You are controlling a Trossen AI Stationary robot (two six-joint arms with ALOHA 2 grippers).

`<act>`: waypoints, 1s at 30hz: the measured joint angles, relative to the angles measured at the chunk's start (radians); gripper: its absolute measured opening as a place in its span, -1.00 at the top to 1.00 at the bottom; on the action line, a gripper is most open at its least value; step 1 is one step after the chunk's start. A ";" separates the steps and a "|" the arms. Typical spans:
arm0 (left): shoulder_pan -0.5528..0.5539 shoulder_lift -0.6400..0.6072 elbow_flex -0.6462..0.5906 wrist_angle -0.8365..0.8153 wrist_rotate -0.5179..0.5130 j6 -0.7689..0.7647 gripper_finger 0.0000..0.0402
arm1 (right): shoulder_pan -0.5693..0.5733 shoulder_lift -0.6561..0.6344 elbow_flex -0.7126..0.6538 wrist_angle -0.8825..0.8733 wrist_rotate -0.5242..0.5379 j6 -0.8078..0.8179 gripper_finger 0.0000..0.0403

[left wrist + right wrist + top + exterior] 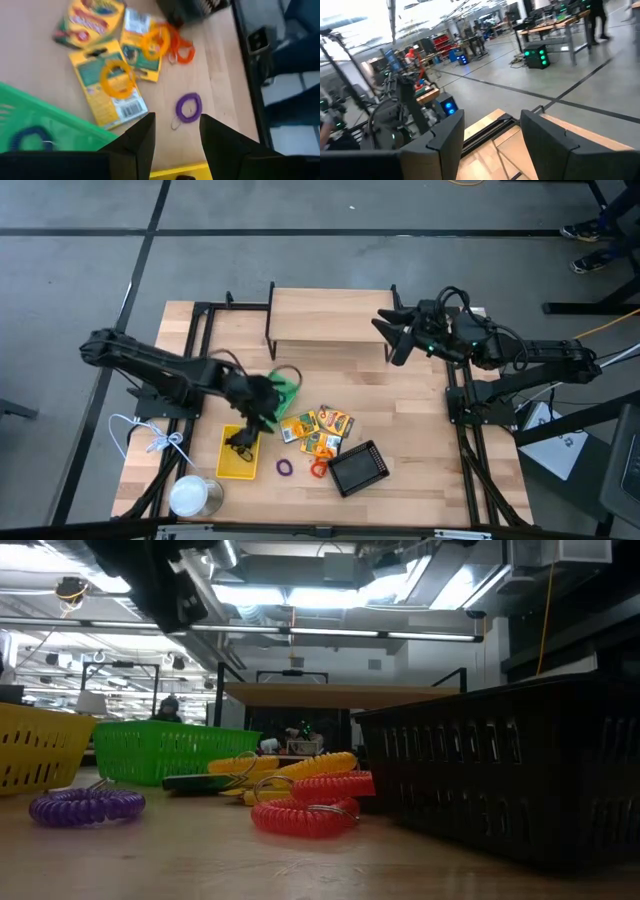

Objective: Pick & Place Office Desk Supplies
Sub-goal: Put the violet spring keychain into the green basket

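My left gripper (262,412) (176,134) hovers open over the gap between the green tray (287,393) (45,125) and the yellow tray (238,452), holding nothing. Black clips (240,442) lie in the yellow tray. The purple loop (189,107) (285,468) lies flat on the table just ahead of the fingers. Printed boxes (107,82) (318,427) lie flat, with yellow loops (117,80) on top of them. An orange loop (182,47) (310,810) lies beside the black mesh tray (358,467). My right gripper (395,332) (490,140) is open near the raised shelf.
A white round can (195,496) stands at the near left corner, with a white cord (150,438) beside it. A raised wooden shelf (330,315) spans the far side, and black frame rails (200,330) run along both sides. A blue loop (27,137) lies in the green tray.
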 joint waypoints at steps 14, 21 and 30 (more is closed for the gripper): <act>-0.162 0.491 0.296 0.038 -0.087 -0.057 0.29 | 0.000 0.000 0.000 -0.023 -0.240 -0.001 0.02; -0.201 0.620 0.371 -0.030 -0.102 -0.033 0.29 | 0.000 0.000 0.000 -0.030 -0.311 -0.004 0.02; -0.222 0.645 0.373 -0.130 -0.095 -0.005 0.29 | 0.001 0.000 0.000 -0.034 -0.331 -0.005 0.02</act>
